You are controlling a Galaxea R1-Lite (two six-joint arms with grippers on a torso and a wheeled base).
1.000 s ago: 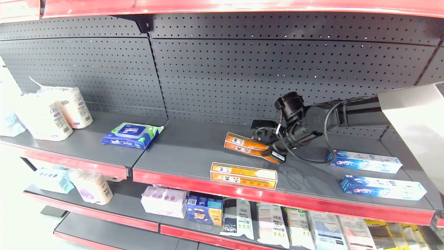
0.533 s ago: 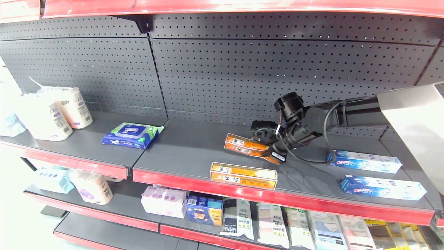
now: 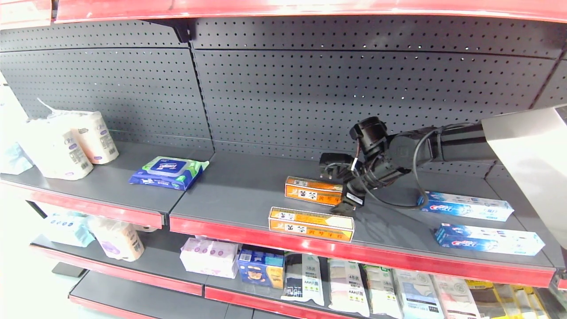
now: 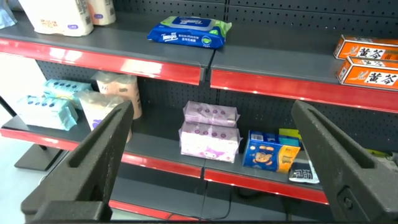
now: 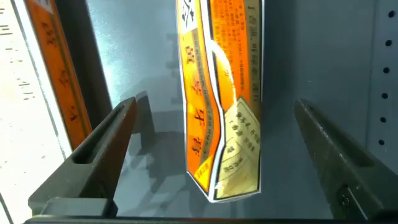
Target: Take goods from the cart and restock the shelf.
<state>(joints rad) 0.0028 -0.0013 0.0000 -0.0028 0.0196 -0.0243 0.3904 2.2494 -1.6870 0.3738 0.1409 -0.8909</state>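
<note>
An orange box (image 3: 313, 191) lies flat on the grey shelf (image 3: 239, 186), behind a matching orange box (image 3: 311, 223) at the shelf's front edge. My right gripper (image 3: 337, 186) is at the rear box's right end, open, one finger on each side. In the right wrist view the box (image 5: 221, 112) lies between the spread fingers (image 5: 102, 149) without touching them, and my right gripper (image 5: 214, 107) holds nothing. My left gripper (image 4: 211, 109) hangs open and empty in front of the lower shelves, with both orange boxes (image 4: 373, 53) up at the far side.
Two blue toothpaste boxes (image 3: 465, 206) lie to the right on the same shelf. A blue wet-wipe pack (image 3: 170, 172) and white paper rolls (image 3: 66, 141) sit to the left. A pegboard wall backs the shelf. Packed goods (image 3: 261, 266) fill the shelf below.
The rear orange box has swung from a slant to lie parallel with the front box. The right gripper has shifted slightly with it.
</note>
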